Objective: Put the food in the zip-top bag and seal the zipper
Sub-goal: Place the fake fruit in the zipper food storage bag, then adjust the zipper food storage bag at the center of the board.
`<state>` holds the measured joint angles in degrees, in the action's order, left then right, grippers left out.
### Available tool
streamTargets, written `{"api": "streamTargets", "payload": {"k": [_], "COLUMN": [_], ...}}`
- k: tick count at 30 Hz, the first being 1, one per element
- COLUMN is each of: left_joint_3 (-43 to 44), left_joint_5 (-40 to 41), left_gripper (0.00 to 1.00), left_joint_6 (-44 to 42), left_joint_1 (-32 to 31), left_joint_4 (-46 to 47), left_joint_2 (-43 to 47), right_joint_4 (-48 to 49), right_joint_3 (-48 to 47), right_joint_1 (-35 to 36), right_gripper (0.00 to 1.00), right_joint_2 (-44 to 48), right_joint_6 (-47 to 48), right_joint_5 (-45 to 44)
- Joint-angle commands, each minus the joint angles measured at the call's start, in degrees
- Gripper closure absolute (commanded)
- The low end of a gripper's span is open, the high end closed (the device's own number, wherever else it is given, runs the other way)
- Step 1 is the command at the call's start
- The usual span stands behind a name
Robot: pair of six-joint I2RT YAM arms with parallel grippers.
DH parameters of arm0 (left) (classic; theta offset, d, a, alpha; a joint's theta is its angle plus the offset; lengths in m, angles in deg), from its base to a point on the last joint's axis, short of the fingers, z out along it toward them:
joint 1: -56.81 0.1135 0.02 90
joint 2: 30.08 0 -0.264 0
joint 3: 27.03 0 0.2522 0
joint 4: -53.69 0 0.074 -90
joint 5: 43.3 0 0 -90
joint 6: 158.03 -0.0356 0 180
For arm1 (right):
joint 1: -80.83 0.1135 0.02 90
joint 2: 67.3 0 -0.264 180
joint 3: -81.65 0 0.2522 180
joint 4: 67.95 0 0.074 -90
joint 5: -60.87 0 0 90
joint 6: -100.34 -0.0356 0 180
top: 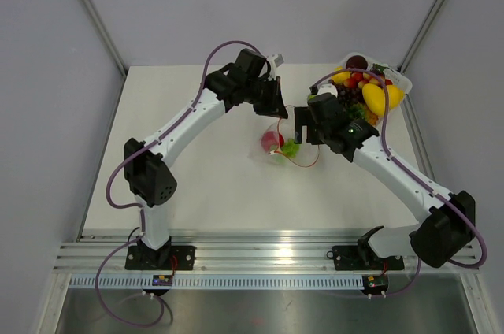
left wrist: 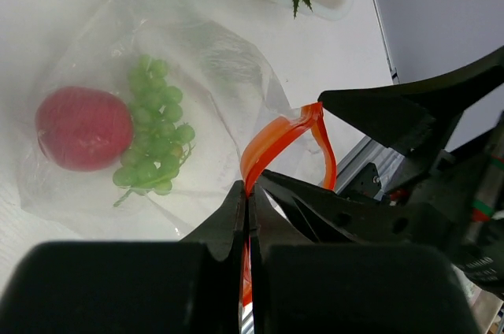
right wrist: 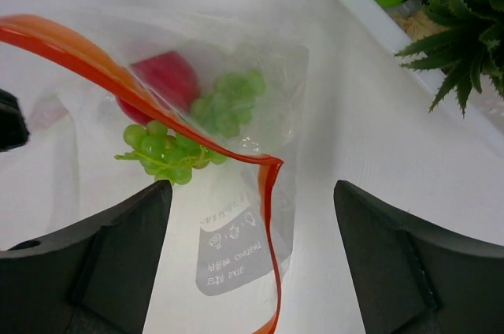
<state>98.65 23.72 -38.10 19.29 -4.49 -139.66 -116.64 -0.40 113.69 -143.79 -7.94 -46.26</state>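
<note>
Two pieces of food are inside the zip-top bag (top: 277, 145): a matte red fruit (left wrist: 83, 129), rounded, and a green grape bunch (left wrist: 153, 125) of small glossy beads on a thin stem. The bag is held upright near the middle of the table (top: 197, 184). Its film is clear, thin and crinkled, with a white label patch (right wrist: 232, 259) near one corner. The zipper (right wrist: 79, 52) is a smooth orange-red strip, not yet sealed; it bows up into an open loop, so the mouth gapes. The left gripper (left wrist: 246, 192) is pinched tight on one end of that strip and holds it up off the table. The right gripper (right wrist: 248, 192) hangs over the bag with its fingers spread wide and nothing between them. Judgement: loading looks done for these two pieces, and sealing is the step in hand. The next move likely calls for the right fingers to close over the strip's free run and press both lips together while sliding away from the left hold; limp film may buckle, so tension matters. More toy fruit sits in the white tray (top: 402, 82) at the far right, beside spiky green leaves (right wrist: 465, 58).
</note>
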Motion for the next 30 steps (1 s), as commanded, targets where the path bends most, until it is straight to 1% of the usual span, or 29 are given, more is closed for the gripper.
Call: {"api": "streamTargets", "payload": {"k": [1, 2, 5, 7, 8, 10, 11, 13, 14, 17, 18, 21, 23, 24, 26, 28, 30], "left_joint_3": [0.0, 0.0, -0.6, -0.9, -0.9, -0.9, -0.8, -0.6, -0.6, -0.2, 0.7, 1.8, 1.6, 1.5, 0.5, -0.8, -1.8], "left_joint_5": [-1.6, -1.7, -1.6, -1.5, -1.5, -1.5, -1.5, -2.2, -2.2, -1.9, -1.8, -1.7, -0.5, 1.3, 3.9, 5.9, 5.8], "left_gripper": [1.00, 1.00, 1.00, 1.00, 1.00, 1.00, 1.00, 1.00, 1.00, 1.00, 1.00, 1.00, 1.00, 1.00, 1.00, 1.00, 1.00], "left_joint_6": [0.1, 0.1, 0.3, 0.5, 0.5, 0.7, 0.7, 0.7, 0.7, 0.4, 0.2, 0.0, -0.1, -0.4, -0.9, -1.5, -1.5], "left_joint_1": [0.3, 0.3, 0.3, 0.3, 0.3, 0.2, 0.3, 0.3, 0.3, 0.3, 0.3, 0.3, 0.3, 0.2, 0.1, 0.1, 0.1], "left_joint_4": [2.4, 2.4, 2.7, 2.9, 2.9, 2.9, 3.0, 3.0, 3.0, 2.8, 2.0, 1.2, 1.4, 1.8, 1.8, 1.4, 0.4], "left_joint_2": [3.8, 4.0, 4.4, 4.7, 4.7, 4.9, 4.8, 5.0, 5.1, 5.5, 5.7, 7.4, 10.1, 10.9, 12.3, 11.8, 10.1], "right_joint_4": [1.8, 2.6, 5.7, 6.5, 6.6, 7.4, 7.9, 8.4, 8.3, 5.8, 5.1, 5.1, 6.1, 6.0, 5.1, 4.6, 5.4], "right_joint_3": [2.0, 3.1, 6.9, 8.2, 8.4, 9.0, 9.1, 8.7, 8.2, 3.5, 0.6, -2.8, -3.0, -2.8, -2.2, -1.1, 0.7], "right_joint_1": [-2.9, -3.9, -6.3, -6.3, -6.4, -6.4, -6.3, -6.4, -6.4, -6.3, -6.4, -6.3, -6.4, -6.3, -6.3, -6.4, -6.4], "right_gripper": [0.09, 0.09, 0.12, 0.16, 0.24, 0.34, 0.46, 0.59, 0.73, 0.97, 1.00, 1.00, 1.00, 1.00, 1.00, 1.00, 1.00], "right_joint_2": [1.1, 1.4, 2.2, 1.7, 1.6, 1.8, 2.1, 3.4, 3.9, 4.2, 4.2, 5.9, 7.1, 7.7, 7.0, 4.9, 3.7], "right_joint_6": [-1.5, -1.7, -2.7, -3.4, -4.0, -4.5, -5.1, -5.1, -4.7, -3.4, -2.8, -1.7, -1.2, -1.1, 0.3, 0.4, -0.4], "right_joint_5": [0.0, 4.0, 10.9, 12.5, 14.3, 15.8, 16.4, 16.5, 16.4, 15.2, 15.3, 16.5, 16.0, 15.3, 12.0, 10.8, 12.0]}}
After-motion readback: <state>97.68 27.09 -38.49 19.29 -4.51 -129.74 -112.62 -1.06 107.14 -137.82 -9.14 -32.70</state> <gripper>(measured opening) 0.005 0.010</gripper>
